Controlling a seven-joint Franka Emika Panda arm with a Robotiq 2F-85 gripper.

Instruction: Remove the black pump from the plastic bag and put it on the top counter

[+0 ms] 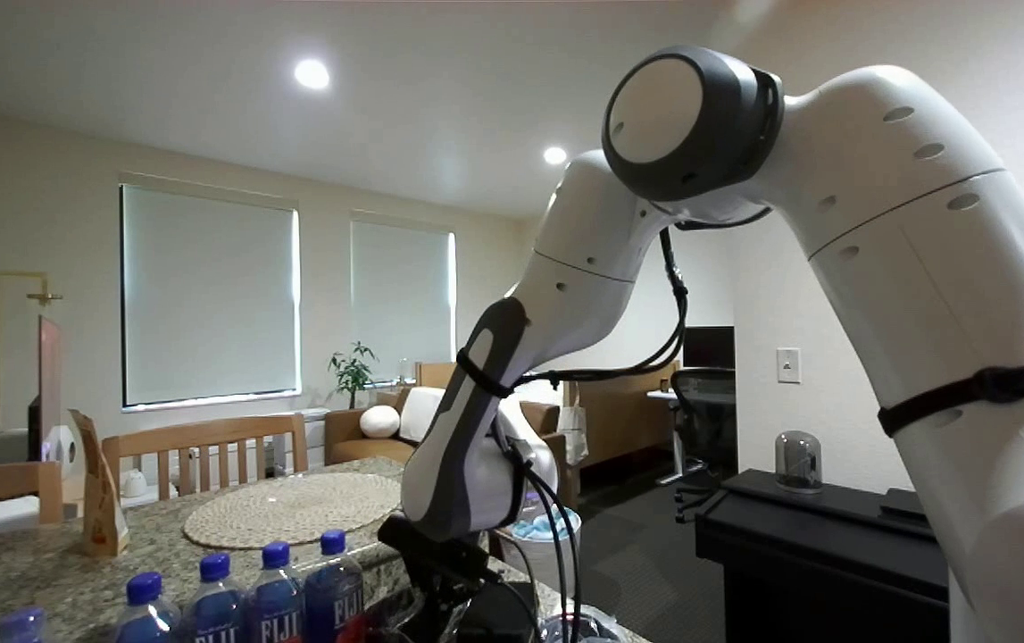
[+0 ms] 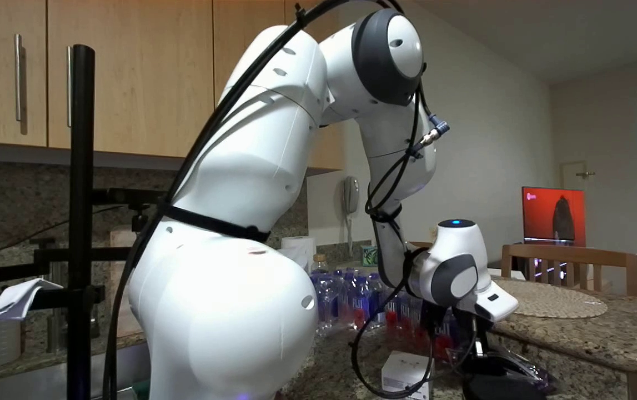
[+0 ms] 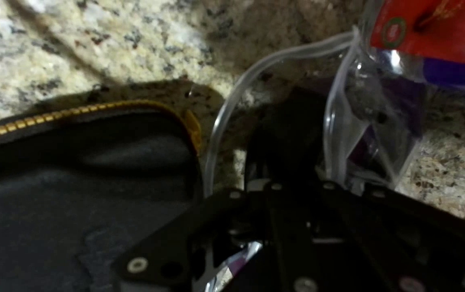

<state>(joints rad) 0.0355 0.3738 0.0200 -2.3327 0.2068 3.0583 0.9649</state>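
In the wrist view, the mouth of the clear plastic bag (image 3: 335,134) stands open on the granite with its ridged rim looped around a very dark shape. That shape (image 3: 287,125), in the bag's mouth, may be the black pump. It merges with my black gripper (image 3: 289,178), whose links angle inward, and I cannot tell if the fingers hold it. The gripper points down at the lower counter in both exterior views (image 1: 436,585) (image 2: 476,339), fingertips hidden. The raised top counter (image 1: 38,580) carries a woven mat and also shows in an exterior view (image 2: 623,339).
A black case with a gold zipper (image 3: 94,194) lies beside the bag. Several water bottles (image 1: 208,607) stand along the step to the raised counter, and a bottle (image 3: 447,44) is close to the bag. A white box (image 2: 404,372) sits on the lower counter.
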